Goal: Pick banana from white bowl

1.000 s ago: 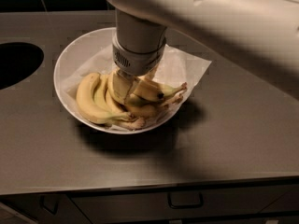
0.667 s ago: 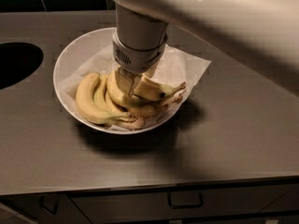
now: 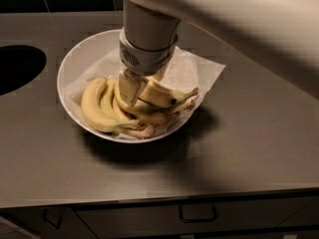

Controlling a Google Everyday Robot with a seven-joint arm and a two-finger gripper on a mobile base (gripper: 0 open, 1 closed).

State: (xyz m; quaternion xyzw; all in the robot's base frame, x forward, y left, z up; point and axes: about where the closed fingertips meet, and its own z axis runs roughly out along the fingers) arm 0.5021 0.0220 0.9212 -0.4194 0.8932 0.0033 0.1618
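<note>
The white bowl (image 3: 75, 63), lined with crinkled white paper (image 3: 199, 71), stands on the grey counter. A bunch of curved yellow bananas (image 3: 99, 106) lies in its front left. The single banana (image 3: 162, 96) lies across the top of the bunch, with its stem pointing right. My gripper (image 3: 139, 88) reaches straight down into the bowl from the white arm. Its fingers (image 3: 129, 86) are part open around the left end of the single banana. The far finger is hidden behind the wrist.
A dark round opening (image 3: 17, 66) is cut into the counter at the left. The counter's front edge runs along the bottom, with drawers and handles (image 3: 197, 215) below. A dark tiled wall stands at the back.
</note>
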